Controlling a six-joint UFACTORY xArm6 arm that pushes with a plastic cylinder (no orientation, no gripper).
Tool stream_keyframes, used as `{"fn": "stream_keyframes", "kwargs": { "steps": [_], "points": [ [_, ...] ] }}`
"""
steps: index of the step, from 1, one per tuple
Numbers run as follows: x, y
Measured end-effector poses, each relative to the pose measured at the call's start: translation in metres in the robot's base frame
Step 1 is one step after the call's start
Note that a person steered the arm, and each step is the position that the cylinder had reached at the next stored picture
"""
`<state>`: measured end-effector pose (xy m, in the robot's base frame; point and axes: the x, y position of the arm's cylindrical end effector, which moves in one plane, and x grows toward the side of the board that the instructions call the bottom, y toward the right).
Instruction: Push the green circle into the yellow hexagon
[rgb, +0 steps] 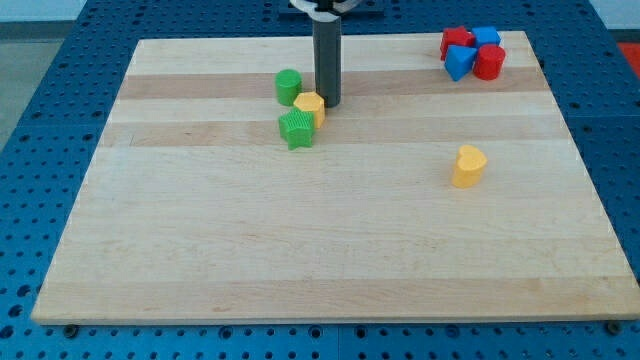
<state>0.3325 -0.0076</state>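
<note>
The green circle (288, 86) stands on the wooden board at the view's upper middle. The yellow hexagon (310, 106) sits just right of and below it, touching or nearly touching it. A green star (297, 129) lies right below the hexagon, against it. My tip (328, 103) is down on the board just right of the yellow hexagon, close to its right side, with the rod rising to the view's top.
A yellow heart (469, 165) lies alone at the view's right middle. A cluster of red and blue blocks (472, 53) sits at the board's upper right corner. The board (300, 250) rests on a blue perforated table.
</note>
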Motion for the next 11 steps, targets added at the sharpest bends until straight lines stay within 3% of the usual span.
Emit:
{"fn": "stream_keyframes", "kwargs": {
  "steps": [1,2,4,9,10,11],
  "points": [
    [-0.019,-0.008],
    [-0.068,-0.026],
    [-0.056,-0.108],
    [0.003,-0.044],
    [0.003,-0.039],
    [-0.030,-0.047]
  ]
}}
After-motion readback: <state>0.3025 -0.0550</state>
